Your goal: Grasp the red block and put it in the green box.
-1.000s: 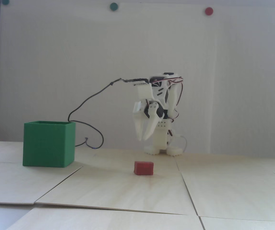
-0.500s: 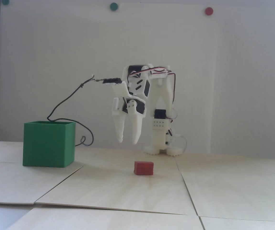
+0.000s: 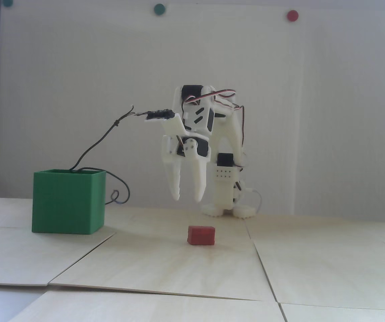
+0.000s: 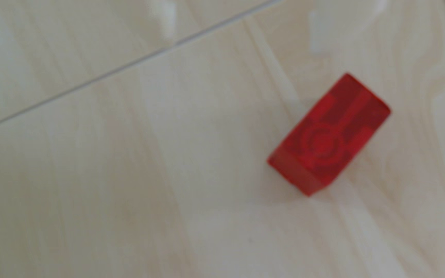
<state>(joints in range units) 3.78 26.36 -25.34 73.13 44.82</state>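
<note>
The red block (image 3: 201, 235) lies on the pale wooden table, right of the green box (image 3: 68, 201), which stands upright at the left. My white gripper (image 3: 187, 198) hangs above the table, fingers pointing down. It is behind and slightly left of the block and not touching it. Its jaws are apart with nothing between them. In the wrist view the block (image 4: 328, 133) lies at an angle right of centre. The blurred fingertips (image 4: 168, 34) show faintly at the top edge, and the gripper (image 4: 242, 42) is clear of the block. The box is out of that view.
The arm's white base (image 3: 227, 208) stands behind the block near the wall. A black cable (image 3: 101, 141) arcs from the wrist down behind the green box. Seams between the wooden panels (image 3: 262, 265) cross the table. Round dots (image 3: 292, 15) are on the wall.
</note>
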